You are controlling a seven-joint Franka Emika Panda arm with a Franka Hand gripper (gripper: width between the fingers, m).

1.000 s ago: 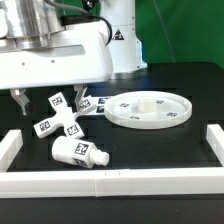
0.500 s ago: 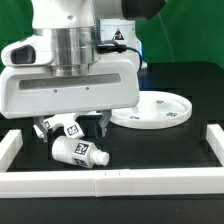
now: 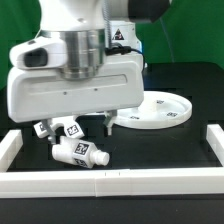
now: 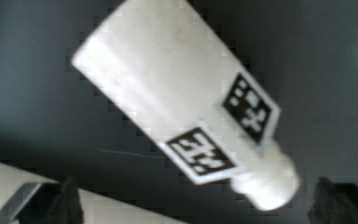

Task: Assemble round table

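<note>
Round table parts lie loose on the black tabletop [image 3: 180, 160]. The disc [image 3: 152, 110] sits flat toward the exterior view's right with its hub up. The leg [image 3: 80, 151] lies on its side near the front rail [image 3: 110, 185]. The cross base [image 3: 60, 129] is just behind the leg and half hidden. Nothing is joined yet.

The arm is what has changed. A second ago it stood higher and off to the exterior view's left, leaving the base and the whole disc in sight. Since then it has swung across and come down, and its white body now covers most of the base and the disc's left edge. The parts have not shifted.

The end effector [image 3: 73, 127] has stayed wide open and holds nothing. Its dark fingertips hang to either side of the base and leg cluster, a few centimetres above the tabletop. In the wrist view the leg [image 4: 176, 100] fills the picture on a slant, with two tags showing. Its narrow end points toward the gap of the end effector [image 4: 197, 205], but it is not yet between the fingers [image 4: 51, 205].

I read this as the last stretch of an approach to a first pick, most likely the leg. The fingers probably need to shift over the leg's body and drop further before closing. They do not yet touch the tabletop.
</note>
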